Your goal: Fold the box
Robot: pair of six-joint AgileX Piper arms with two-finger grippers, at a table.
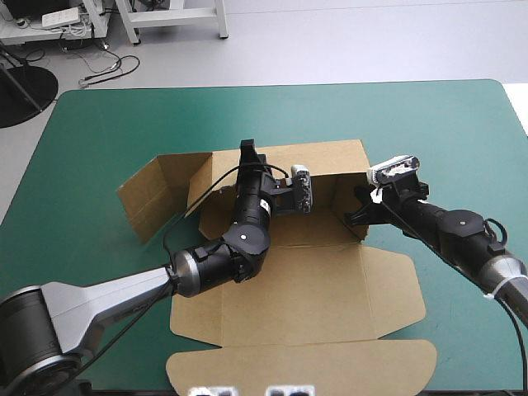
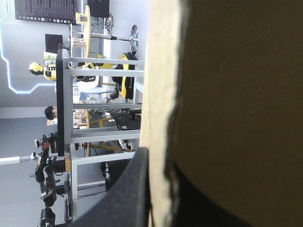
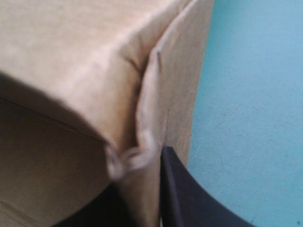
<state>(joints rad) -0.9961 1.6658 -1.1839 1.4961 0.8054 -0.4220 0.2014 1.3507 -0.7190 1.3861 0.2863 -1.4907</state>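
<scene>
So that its far wall stands upright, left gripper at twelve o'clock and right gripper at two pinch the box.

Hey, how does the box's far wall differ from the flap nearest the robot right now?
The far wall stands raised; the near flap lies flat on the teal-green cover. The left gripper pinches the far wall, the right gripper the right side wall; nothing touches the near flap. Both are brown board of one box.
</scene>
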